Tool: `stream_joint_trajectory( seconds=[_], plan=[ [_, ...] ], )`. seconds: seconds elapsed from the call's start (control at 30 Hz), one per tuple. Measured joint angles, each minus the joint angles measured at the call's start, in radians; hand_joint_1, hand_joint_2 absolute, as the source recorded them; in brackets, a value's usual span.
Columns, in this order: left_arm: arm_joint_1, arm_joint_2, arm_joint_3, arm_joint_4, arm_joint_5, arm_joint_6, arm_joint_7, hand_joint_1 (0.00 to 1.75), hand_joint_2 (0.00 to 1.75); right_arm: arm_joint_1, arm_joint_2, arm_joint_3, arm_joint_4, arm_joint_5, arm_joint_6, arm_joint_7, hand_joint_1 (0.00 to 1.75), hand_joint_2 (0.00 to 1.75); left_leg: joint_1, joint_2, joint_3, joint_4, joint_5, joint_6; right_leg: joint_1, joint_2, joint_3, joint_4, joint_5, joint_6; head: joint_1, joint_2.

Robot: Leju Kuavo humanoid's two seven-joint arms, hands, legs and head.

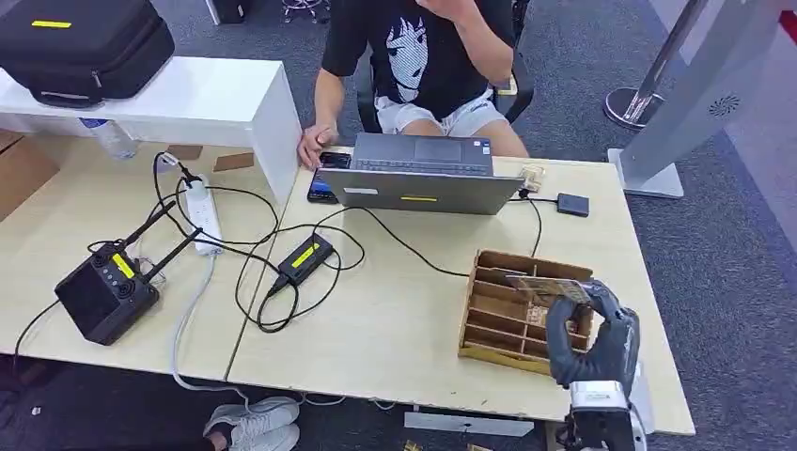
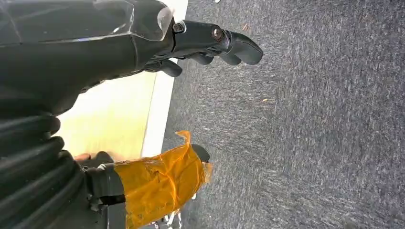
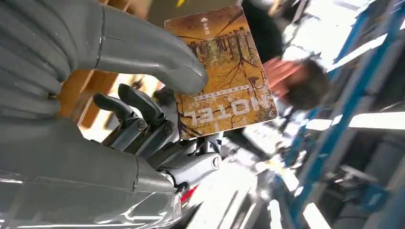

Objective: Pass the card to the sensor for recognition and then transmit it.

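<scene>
In the head view, the right hand [image 1: 592,324] rises at the lower right of the frame, its grey thumb and dark fingers pinching a motel key card [image 1: 550,289] by one edge. The card is thin, flat and rectangular, held nearly level just above the wooden divider tray [image 1: 498,324], a shallow box of light brown board split by slats into narrow compartments; what lies in them cannot be told. The tray sits on the pale wood-grain worktop [image 1: 395,319]. At the upper middle, a grey laptop [image 1: 418,174] stands open in front of a seated person [image 1: 423,56] in a black printed T-shirt. Black cables loop across the middle to a small black adapter [image 1: 304,259] with a yellow label, a white power strip [image 1: 202,214] and a black handheld controller [image 1: 103,293] at the left.

In the left wrist view, the left hand [image 2: 210,43] sits at the upper middle, its dark fingers [image 2: 239,50] loosely curled, gripping nothing, over speckled grey carpet [image 2: 310,133]. Orange tape [image 2: 160,183] wraps its thumb at the lower middle.

In the right wrist view, the glossy card [image 3: 224,71] fills the upper middle, printed with bare trees on amber and the word MOTEL. The smooth grey thumb [image 3: 157,55] presses on its face, the dark fingers [image 3: 143,112] behind it.
</scene>
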Motion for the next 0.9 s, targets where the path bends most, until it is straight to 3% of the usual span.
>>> stream_joint_trajectory(
  seconds=[0.23, 0.7, 0.9],
  plan=[
    [0.000, 0.000, 0.000, 0.000, 0.003, 0.006, 0.005, 0.00, 1.75, 0.001, -0.005, -0.134, 0.047, 0.009, -0.023, 0.039, 1.75, 1.75, 0.000, 0.000, 0.000, 0.000, 0.000, 0.000, 0.000, 0.000, 0.000, 0.000, 0.000, 0.000, 0.000, 0.000],
    [0.000, 0.000, 0.000, 0.000, 0.003, 0.008, 0.005, 0.00, 1.75, 0.002, -0.005, -0.190, 0.079, -0.005, -0.040, 0.056, 1.75, 1.75, 0.000, 0.000, 0.000, 0.000, 0.000, 0.000, 0.000, 0.000, 0.000, 0.000, 0.000, 0.000, 0.000, 0.000],
    [0.000, 0.000, 0.001, 0.000, 0.006, 0.011, 0.013, 0.00, 1.75, 0.008, -0.005, -0.322, 0.114, -0.002, -0.086, 0.091, 1.75, 1.75, -0.001, 0.000, 0.000, 0.000, 0.000, 0.000, 0.000, 0.000, 0.000, -0.001, 0.000, 0.000, 0.000, 0.000]
  ],
)
